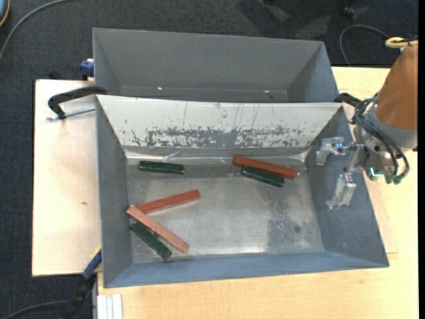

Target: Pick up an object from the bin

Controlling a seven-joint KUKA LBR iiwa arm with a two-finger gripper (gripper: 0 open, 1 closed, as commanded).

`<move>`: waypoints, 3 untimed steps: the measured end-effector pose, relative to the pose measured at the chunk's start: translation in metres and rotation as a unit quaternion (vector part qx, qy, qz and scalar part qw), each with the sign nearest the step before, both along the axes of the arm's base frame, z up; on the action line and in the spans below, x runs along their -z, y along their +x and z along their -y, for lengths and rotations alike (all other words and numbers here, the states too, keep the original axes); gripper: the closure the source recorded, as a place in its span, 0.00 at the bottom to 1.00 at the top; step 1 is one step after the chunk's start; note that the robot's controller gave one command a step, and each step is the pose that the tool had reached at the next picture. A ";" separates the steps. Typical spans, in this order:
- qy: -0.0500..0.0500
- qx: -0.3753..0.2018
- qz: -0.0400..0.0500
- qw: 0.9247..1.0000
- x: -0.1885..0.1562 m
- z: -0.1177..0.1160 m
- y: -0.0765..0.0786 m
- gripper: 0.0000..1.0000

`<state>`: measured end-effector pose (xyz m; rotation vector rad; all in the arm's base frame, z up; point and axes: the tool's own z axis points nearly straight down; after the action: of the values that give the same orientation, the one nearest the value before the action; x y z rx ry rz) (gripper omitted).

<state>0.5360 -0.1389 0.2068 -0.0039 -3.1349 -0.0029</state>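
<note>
**Nearest bars lie at 9–10 o'clock from the gripper**

Gripper (340,198) hangs over the bin's (199,65) right sloping wall. Open or closed: cannot tell. Nothing seen held. Closest things are an orange-red bar (264,167) and, touching it, a dark green bar (262,176) by the back wall. Their long axes run roughly 9-to-3. The near ends point toward the gripper. More bars lie well apart at 8–9 o'clock.
</note>
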 end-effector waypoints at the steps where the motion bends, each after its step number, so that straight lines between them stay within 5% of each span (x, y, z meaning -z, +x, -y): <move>1: 0.001 0.020 0.001 1.000 0.046 -0.044 0.011 0.00; 2: -0.001 0.117 0.004 0.993 0.133 -0.020 0.052 0.00; 3: 0.000 0.066 0.007 0.998 0.133 -0.064 0.064 0.00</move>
<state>0.6005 -0.0749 0.0736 -0.2106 -3.1411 -0.0032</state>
